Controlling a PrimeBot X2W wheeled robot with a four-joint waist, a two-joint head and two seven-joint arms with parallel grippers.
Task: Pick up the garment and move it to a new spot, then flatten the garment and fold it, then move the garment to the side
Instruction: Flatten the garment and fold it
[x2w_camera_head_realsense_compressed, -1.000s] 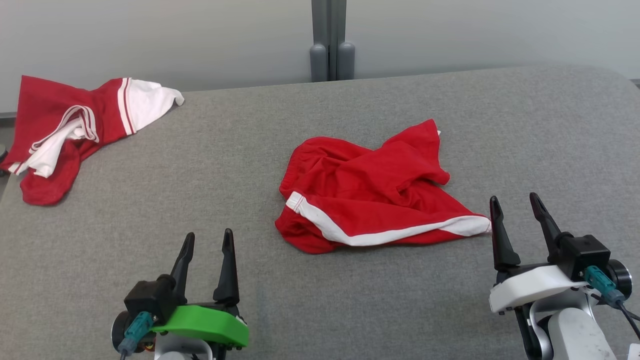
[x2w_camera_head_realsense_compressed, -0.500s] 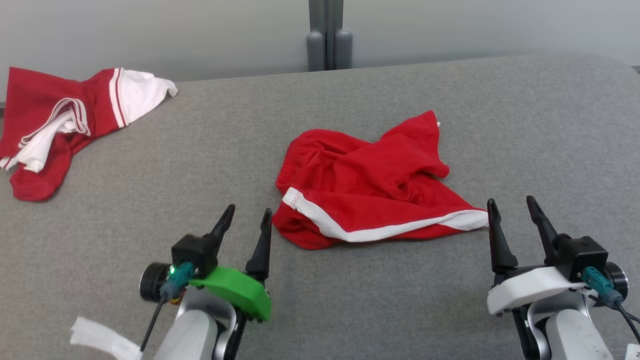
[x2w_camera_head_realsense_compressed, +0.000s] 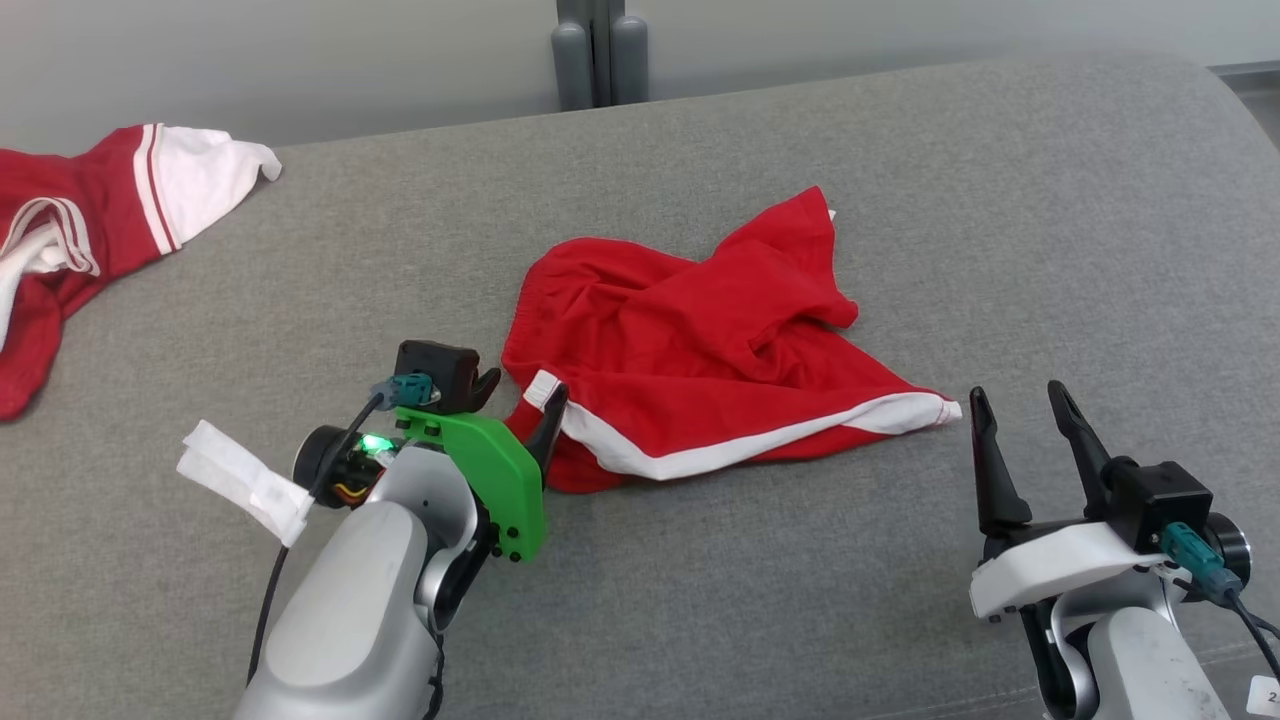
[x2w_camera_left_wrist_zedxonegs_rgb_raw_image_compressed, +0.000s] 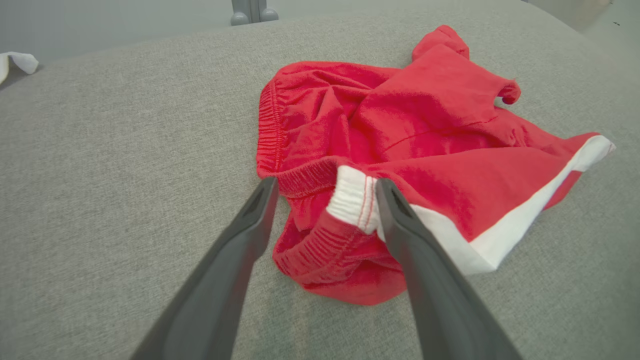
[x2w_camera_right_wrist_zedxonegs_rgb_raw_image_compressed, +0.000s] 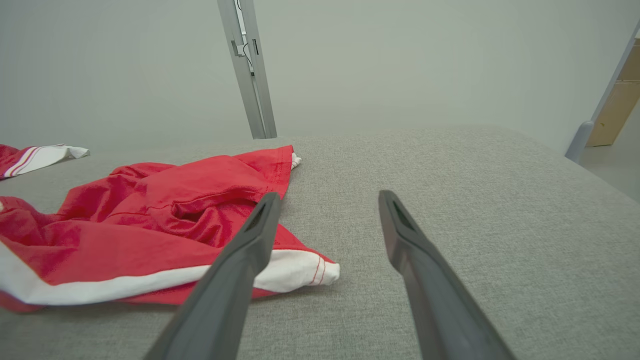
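Shorts (x2w_camera_head_realsense_compressed: 690, 360) lie crumpled mid-surface. The left gripper (x2w_camera_head_realsense_compressed: 524, 386), jaws apart, straddles their near-left waistband corner; it should sink lower and pinch both layers. The right gripper (x2w_camera_head_realsense_compressed: 1015, 392) hovers, jaws apart, beside the right hem.

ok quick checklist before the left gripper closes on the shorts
1. left gripper open: ok, jaws stand wide.
2. cloth between its fingers: ok, the white-trimmed waistband corner of the red shorts sits between them.
3. fingertips low enough to pinch the fabric: cannot tell.
4. right gripper out of the way: ok, open, holding nothing, beside the hem tip.
5. other red and white garment apart from the shorts: ok, it lies at the far left of the grey surface.
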